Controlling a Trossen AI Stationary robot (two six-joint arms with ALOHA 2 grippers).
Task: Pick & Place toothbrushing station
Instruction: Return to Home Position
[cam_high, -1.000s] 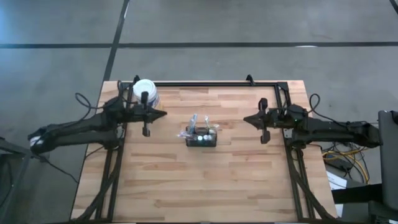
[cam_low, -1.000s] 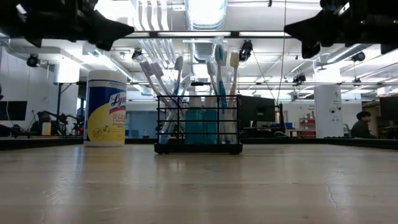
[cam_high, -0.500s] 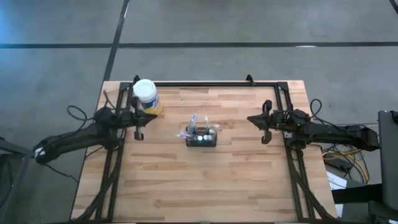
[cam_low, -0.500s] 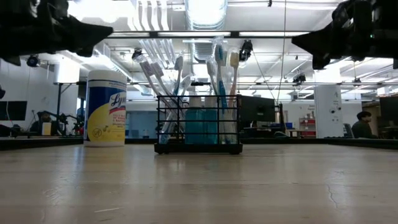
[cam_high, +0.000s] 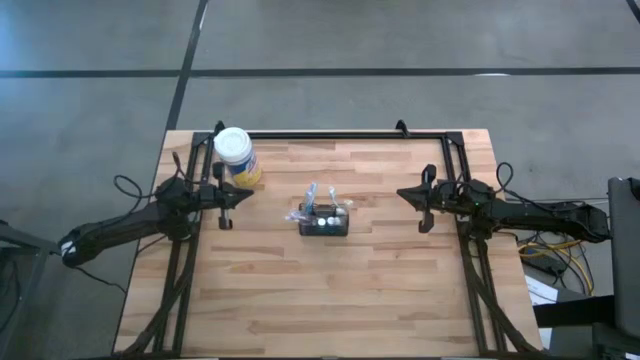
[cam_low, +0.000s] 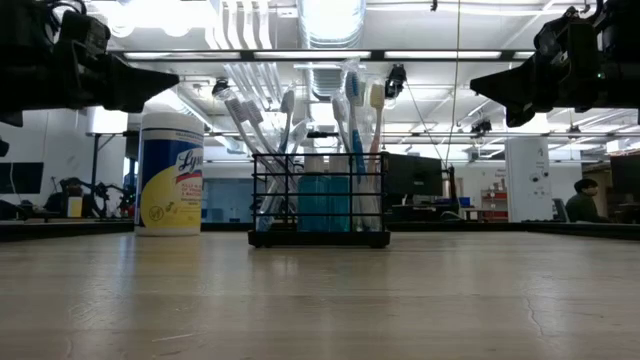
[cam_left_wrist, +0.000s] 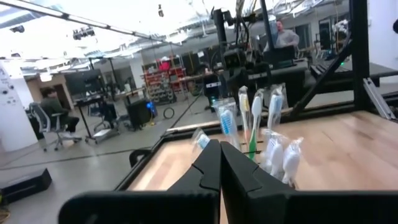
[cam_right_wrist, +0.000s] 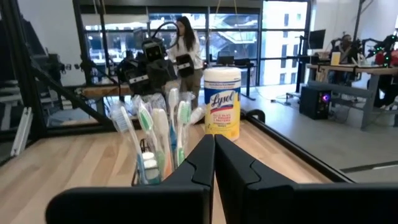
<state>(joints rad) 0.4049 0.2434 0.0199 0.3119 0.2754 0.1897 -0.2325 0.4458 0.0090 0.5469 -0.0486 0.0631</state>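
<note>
The toothbrushing station (cam_high: 325, 221), a small black mesh box, stands on its base in the middle of the wooden table (cam_high: 330, 300); several toothbrushes stick up out of it (cam_low: 318, 205). My left gripper (cam_high: 250, 193) hangs shut above the table's left side, pointing level at the station, its shut fingertips (cam_left_wrist: 219, 149) seen in the left wrist view. My right gripper (cam_high: 401, 193) is shut above the right side, facing the station (cam_right_wrist: 152, 158) from the other way. Both are clear of it.
A yellow canister with a white lid (cam_high: 237, 155) stands at the far left, just beyond my left gripper (cam_low: 170, 175). A black frame (cam_high: 340, 134) runs along the table's far and side edges. Bare wood lies all along the near half. People sit in the room behind.
My left gripper has drawn back toward the table's left edge and sunk lower, away from the canister and a little nearer the front. My right gripper has also sunk somewhat and pulled slightly toward the right edge. Both stay shut. The station has not moved.
</note>
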